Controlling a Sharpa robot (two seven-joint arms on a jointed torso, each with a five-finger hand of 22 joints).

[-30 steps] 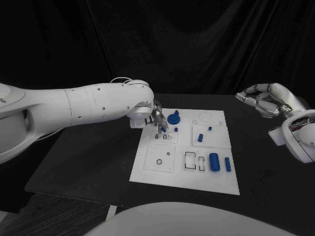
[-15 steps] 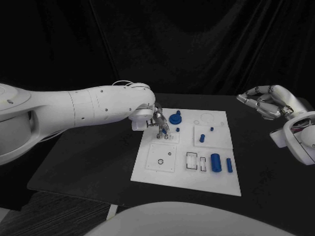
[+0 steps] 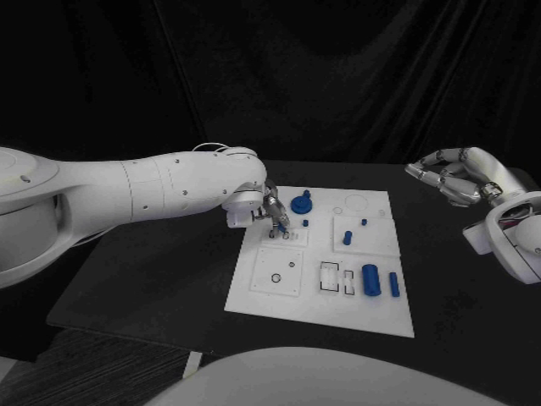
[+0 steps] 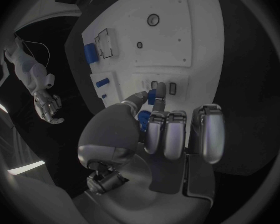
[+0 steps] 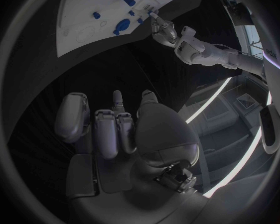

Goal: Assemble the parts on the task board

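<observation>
The left hand hovers over the far-left part of the white board, pinching a small blue peg between thumb and fingertip just above a row of slots. This looks like the insertion step: next, lower the peg straight into a slot. The right hand waits above the right part of the desk, fingers curled, holding nothing.

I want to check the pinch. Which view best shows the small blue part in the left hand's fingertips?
The left wrist view: the small blue part sits pinched in the left hand, just over the white task board. The head view has the left hand covering it. The right wrist view shows that hand far off; the part cannot be made out.
</observation>
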